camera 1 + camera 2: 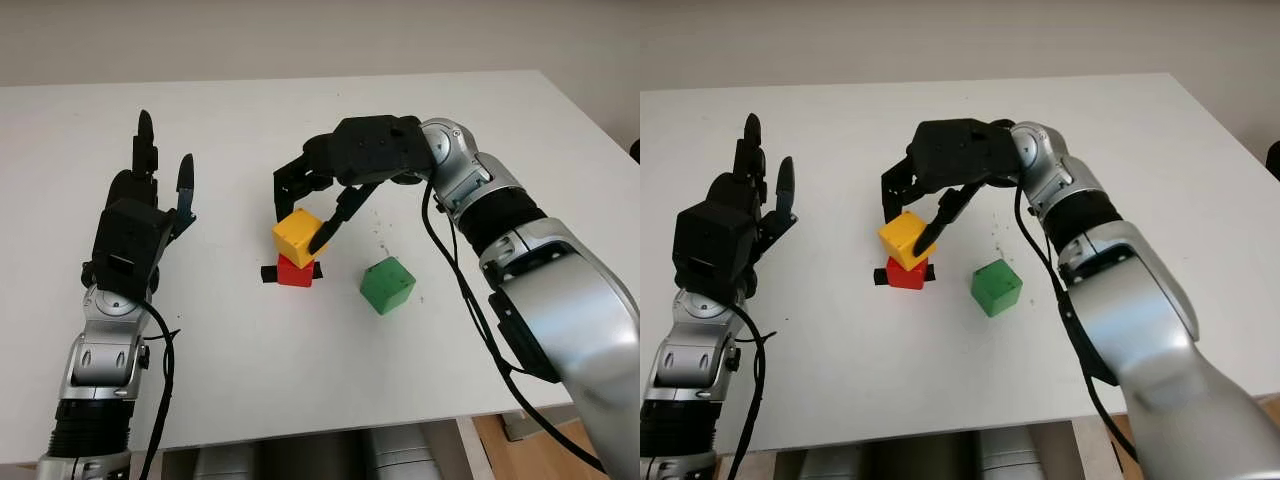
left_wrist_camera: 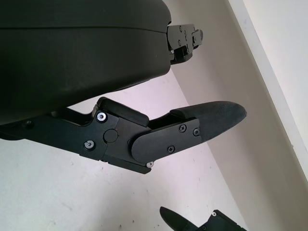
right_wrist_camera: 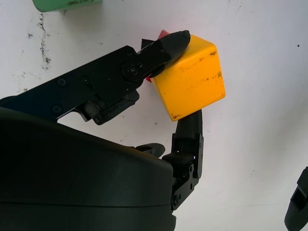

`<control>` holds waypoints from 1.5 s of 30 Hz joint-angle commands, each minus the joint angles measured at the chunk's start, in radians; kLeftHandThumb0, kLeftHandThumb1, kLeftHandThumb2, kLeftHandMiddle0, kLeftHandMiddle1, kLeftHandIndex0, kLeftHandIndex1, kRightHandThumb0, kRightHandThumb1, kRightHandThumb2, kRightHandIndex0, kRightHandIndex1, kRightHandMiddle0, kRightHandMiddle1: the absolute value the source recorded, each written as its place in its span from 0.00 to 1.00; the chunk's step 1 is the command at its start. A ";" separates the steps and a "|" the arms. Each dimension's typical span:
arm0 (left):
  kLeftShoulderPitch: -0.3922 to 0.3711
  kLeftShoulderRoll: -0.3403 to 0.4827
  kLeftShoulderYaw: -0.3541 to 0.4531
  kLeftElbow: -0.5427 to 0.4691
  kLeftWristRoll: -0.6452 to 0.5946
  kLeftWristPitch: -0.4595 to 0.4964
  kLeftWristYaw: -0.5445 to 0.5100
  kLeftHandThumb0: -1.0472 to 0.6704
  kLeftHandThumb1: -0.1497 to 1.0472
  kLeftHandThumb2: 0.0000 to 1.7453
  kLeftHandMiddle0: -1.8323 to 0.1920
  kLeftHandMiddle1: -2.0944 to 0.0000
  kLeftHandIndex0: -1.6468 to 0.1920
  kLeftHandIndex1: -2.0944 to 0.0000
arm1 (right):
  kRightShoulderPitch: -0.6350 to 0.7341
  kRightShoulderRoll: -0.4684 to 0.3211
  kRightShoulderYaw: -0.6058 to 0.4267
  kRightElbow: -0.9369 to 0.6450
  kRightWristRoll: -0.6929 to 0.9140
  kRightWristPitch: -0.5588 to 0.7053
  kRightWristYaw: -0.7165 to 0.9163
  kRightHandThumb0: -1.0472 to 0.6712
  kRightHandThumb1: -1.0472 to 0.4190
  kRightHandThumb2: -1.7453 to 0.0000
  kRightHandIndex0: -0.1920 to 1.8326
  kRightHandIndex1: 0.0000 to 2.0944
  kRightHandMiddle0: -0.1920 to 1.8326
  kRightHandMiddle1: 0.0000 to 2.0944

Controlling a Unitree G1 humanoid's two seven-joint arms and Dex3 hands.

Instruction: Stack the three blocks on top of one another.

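Yellow block (image 1: 298, 233) on red block (image 1: 294, 271) | right hand (image 1: 318, 208) gripping yellow block

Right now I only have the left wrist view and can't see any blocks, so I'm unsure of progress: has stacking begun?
Observer: Yes. The right hand grips the yellow block, sitting on the red block.
Operator: Where is the third one?
Observer: The green block stands alone on the table, apart from the stack, on the right arm's side.
Operator: And my left hand?
Observer: The left hand is open, raised above the table, well away from the blocks.
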 commanded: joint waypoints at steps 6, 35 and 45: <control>0.009 -0.001 0.002 -0.027 -0.004 0.013 -0.002 0.17 1.00 0.41 0.97 0.97 0.98 0.98 | -0.004 0.005 -0.001 -0.004 0.000 -0.003 -0.005 0.32 0.10 0.97 0.27 0.02 0.35 0.71; 0.013 -0.002 0.006 -0.035 -0.019 0.023 -0.009 0.18 1.00 0.40 0.98 0.98 0.99 0.98 | 0.001 -0.017 0.019 -0.006 -0.026 -0.018 -0.013 0.18 0.13 0.97 0.16 0.00 0.15 0.41; 0.009 0.001 0.003 -0.033 -0.013 0.027 -0.005 0.18 1.00 0.41 0.97 0.97 0.98 0.97 | 0.008 -0.072 -0.005 -0.063 0.007 -0.082 0.045 0.11 0.11 0.97 0.05 0.01 0.04 0.16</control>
